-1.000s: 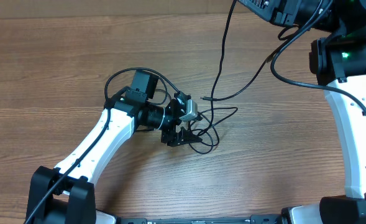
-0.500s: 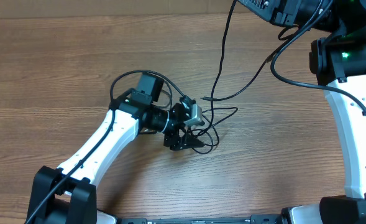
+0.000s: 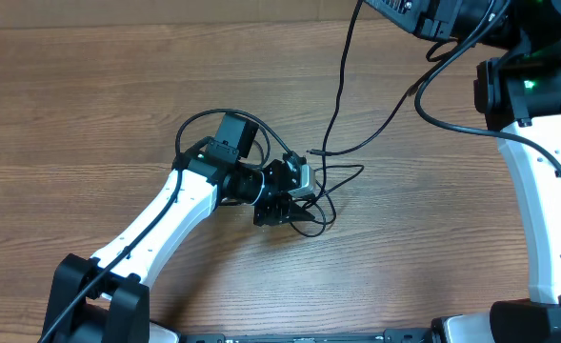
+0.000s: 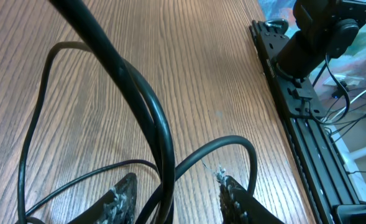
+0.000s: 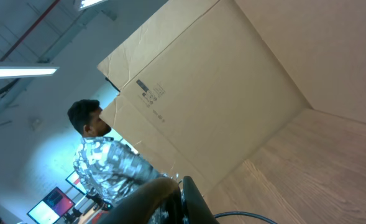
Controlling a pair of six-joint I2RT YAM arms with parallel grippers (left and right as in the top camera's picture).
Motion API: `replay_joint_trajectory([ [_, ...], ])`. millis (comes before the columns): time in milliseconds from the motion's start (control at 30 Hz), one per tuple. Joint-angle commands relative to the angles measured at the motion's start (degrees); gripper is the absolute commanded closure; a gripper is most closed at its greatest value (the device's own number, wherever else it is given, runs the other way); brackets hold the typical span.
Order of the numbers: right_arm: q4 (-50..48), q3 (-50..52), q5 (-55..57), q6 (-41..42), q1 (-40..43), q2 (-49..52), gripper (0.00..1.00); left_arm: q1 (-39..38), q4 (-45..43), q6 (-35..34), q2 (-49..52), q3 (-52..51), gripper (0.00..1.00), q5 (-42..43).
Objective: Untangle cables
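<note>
A: Reaching low from the near left corner across the desk (image 3: 90,114), left hand (image 4: 178,186) partly wide, fingers (image 4: 123,198) straddling strands of the cables (image 4: 166,134), not pinching.
B: Right hand (image 5: 181,199)?
A: Raised at the far right, closed; cannot tell whether on a cord.
B: Room?
A: Tangle mid-desk, well apart from every edge.
B: Count?
A: Two arms, one tangle, one strand rising toward the right hand; cords inside, cannot tell.
</note>
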State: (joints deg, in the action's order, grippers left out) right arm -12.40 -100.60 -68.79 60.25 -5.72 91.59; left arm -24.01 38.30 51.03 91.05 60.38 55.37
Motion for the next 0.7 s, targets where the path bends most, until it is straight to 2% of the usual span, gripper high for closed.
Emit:
replay_joint_trajectory([
  [0, -0.37, -1.75, 0.09, 0.39, 0.22, 0.04, 0.96, -0.02, -0.02, 0.44, 0.46, 0.5, 0.59, -0.28],
  [167, -0.35, -1.75, -0.31, 0.35, 0.22, 0.04, 0.96, 0.0, -0.02, 0.42, 0.46, 0.5, 0.67, 1.6],
  [267, -0.33, -1.75, -0.35, 0.35, 0.22, 0.04, 0.96, 0.0, -0.04, 0.44, 0.46, 0.5, 0.75, 3.17],
  [367, -0.33, -1.75, -0.35, 0.35, 0.22, 0.04, 0.96, 0.0, -0.02, 0.42, 0.46, 0.5, 0.87, 3.13],
  [667, -0.28, -1.75, -0.35, 0.35, 0.22, 0.04, 0.96, 0.0, 0.02, 0.37, 0.46, 0.5, 0.91, 2.97],
])
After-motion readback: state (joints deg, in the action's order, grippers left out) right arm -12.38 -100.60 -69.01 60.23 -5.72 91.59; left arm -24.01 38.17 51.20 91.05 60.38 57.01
